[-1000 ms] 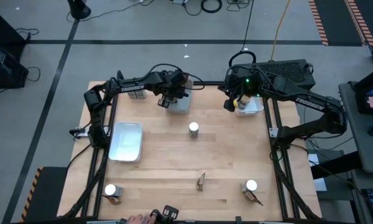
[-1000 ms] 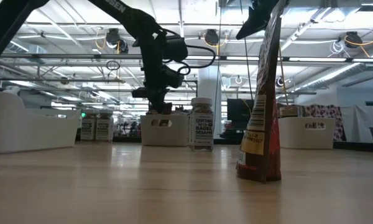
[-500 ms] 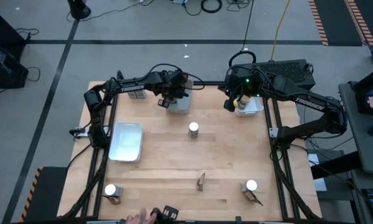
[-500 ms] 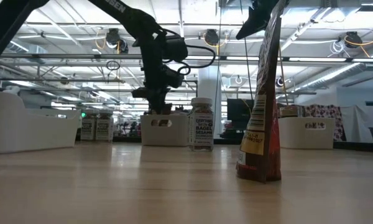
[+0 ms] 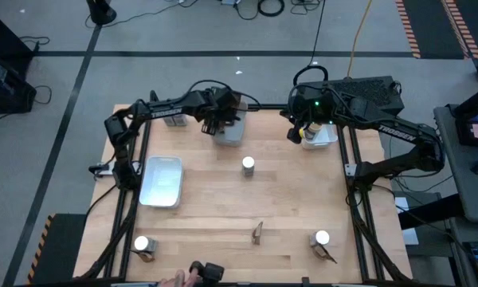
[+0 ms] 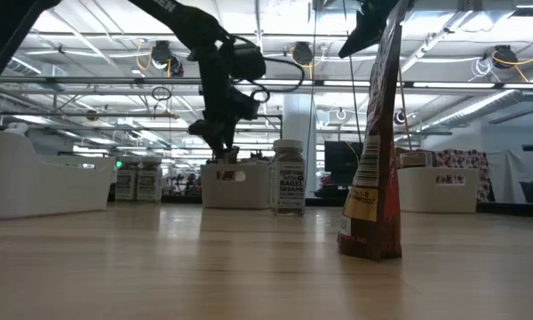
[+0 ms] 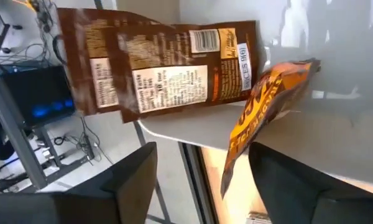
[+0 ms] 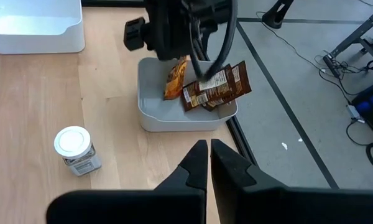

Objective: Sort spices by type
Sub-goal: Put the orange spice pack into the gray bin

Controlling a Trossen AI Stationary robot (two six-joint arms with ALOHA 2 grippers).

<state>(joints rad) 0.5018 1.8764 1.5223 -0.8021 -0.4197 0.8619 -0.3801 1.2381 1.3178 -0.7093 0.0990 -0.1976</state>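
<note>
The left hand [image 5: 216, 124] hovers with fingers spread, gripping nothing, over a grey tray [image 8: 150, 118] at the far edge of the wooden counter [image 5: 223, 207]. A dark-brown packet [image 7: 168, 62] and an orange packet [image 7: 261, 112] lie in that tray. The right hand [image 8: 208, 155] is closed and empty near a white-capped jar [image 8: 74, 148] standing mid-counter.

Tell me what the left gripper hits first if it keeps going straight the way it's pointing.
Probably the orange packet leaning in the grey tray: it sits just ahead between the open left gripper jaws, with the brown packet behind it. Depth is uncertain.
</note>
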